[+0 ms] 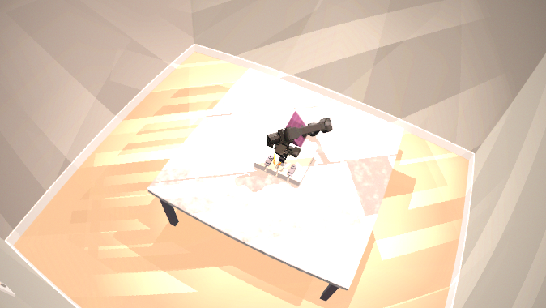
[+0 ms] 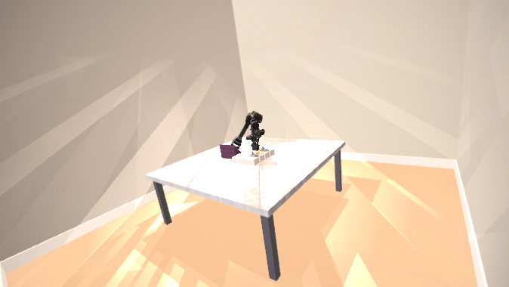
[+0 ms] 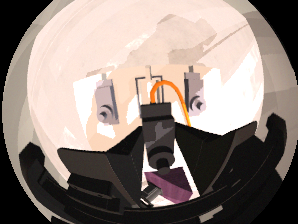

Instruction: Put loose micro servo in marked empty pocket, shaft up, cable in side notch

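The robot's pale deck (image 1: 304, 170) (image 2: 243, 160) (image 3: 128, 90) bears two fitted grey servos, one on the left (image 3: 105, 95) (image 1: 269, 160) and one on the right (image 3: 194, 92) (image 1: 292, 169). Between them is the marked pocket (image 3: 138, 95), a dark outline partly hidden by the held servo. My gripper (image 1: 282, 160) (image 2: 255, 148) (image 3: 158, 128) is shut on the loose micro servo (image 3: 158, 122), dark in shade, with its shaft side facing the wrist camera. The servo covers the pocket's near end in the wrist view; its height over the deck is unclear. Its orange cable (image 3: 172, 84) (image 1: 277, 164) arcs forward, then to the right.
A purple block (image 1: 296, 121) (image 2: 229, 151) (image 3: 170, 185) stands behind the deck, beside the arm's base. The two fitted servos stand close on either side of the fingers. All rests on a white table (image 1: 243, 211) (image 2: 211, 177).
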